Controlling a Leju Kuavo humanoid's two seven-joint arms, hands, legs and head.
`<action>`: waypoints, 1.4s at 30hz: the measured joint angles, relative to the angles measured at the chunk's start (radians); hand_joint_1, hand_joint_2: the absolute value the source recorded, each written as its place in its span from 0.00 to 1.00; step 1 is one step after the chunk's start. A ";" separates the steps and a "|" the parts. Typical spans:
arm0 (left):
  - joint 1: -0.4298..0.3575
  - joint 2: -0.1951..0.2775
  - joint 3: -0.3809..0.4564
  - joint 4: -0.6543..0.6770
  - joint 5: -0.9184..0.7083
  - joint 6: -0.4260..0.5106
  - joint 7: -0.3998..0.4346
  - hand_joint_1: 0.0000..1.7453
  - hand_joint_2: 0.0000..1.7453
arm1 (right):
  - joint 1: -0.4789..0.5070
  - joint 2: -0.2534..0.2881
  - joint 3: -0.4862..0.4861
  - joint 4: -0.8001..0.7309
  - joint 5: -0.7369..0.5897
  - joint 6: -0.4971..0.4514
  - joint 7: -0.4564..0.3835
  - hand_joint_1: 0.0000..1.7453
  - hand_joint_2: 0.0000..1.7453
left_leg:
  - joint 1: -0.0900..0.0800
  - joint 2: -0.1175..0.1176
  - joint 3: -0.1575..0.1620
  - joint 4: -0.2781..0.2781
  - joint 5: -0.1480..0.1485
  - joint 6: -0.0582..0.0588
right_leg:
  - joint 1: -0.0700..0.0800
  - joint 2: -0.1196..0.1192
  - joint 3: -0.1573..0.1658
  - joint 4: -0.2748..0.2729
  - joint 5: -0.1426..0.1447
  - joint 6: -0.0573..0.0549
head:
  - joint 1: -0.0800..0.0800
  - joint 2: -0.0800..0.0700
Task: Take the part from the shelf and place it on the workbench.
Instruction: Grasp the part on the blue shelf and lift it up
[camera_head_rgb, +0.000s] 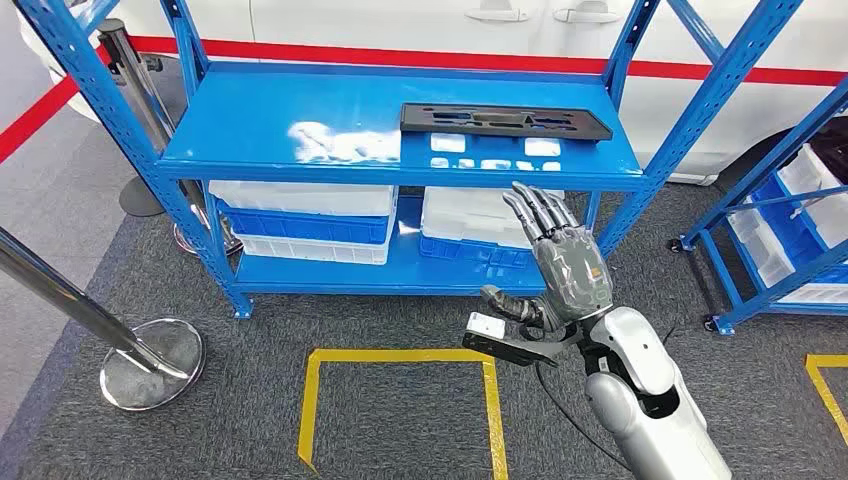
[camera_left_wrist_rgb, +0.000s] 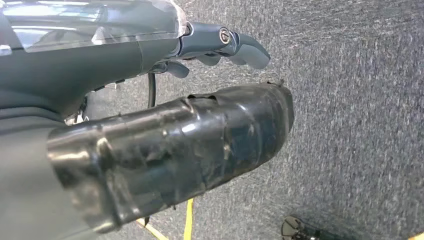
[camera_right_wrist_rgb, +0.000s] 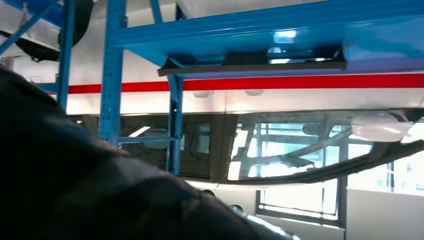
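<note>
The part (camera_head_rgb: 505, 120) is a long flat black plate with cut-outs, lying on the right half of the top board of the blue shelf (camera_head_rgb: 300, 150). My right hand (camera_head_rgb: 560, 260) is raised in front of the shelf, just below that board's front edge, fingers stretched apart and holding nothing. The right wrist view shows the part (camera_right_wrist_rgb: 250, 67) edge-on, with my right hand (camera_right_wrist_rgb: 100, 195) as a dark blur close to the camera. My left hand (camera_left_wrist_rgb: 220, 45) hangs over the grey carpet with loosely bent fingers and nothing in it.
White and blue bins (camera_head_rgb: 300, 220) sit on the lower shelf board. A second blue rack (camera_head_rgb: 790, 220) stands to the right. A chrome barrier post with a round base (camera_head_rgb: 150, 365) is at the left. Yellow tape (camera_head_rgb: 400, 357) marks a square on the carpet. A white car stands behind.
</note>
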 joint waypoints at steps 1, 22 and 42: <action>0.001 0.000 -0.001 0.000 0.001 0.000 0.000 0.00 0.00 | 0.000 -0.001 0.000 0.000 0.000 0.000 0.000 0.00 0.00 | 0.001 0.001 0.001 -0.002 0.000 -0.002 | 0.002 0.001 0.000 -0.001 0.000 -0.002 | 0.000 0.000; 0.038 -0.003 -0.050 -0.065 0.041 -0.004 0.005 0.00 0.00 | -0.056 -0.010 -0.005 0.144 0.125 -0.030 0.093 0.00 0.00 | 0.006 -0.001 -0.004 0.008 -0.004 0.003 | -0.030 0.002 -0.042 0.143 -0.099 0.045 | 0.001 0.000; 0.053 -0.005 -0.079 -0.080 0.067 0.003 0.005 0.00 0.00 | -0.064 -0.004 -0.016 0.177 0.121 -0.025 0.069 0.00 0.00 | 0.002 0.003 -0.106 0.209 -0.072 -0.027 | -0.015 0.001 0.030 -0.024 -0.005 -0.009 | -0.002 0.000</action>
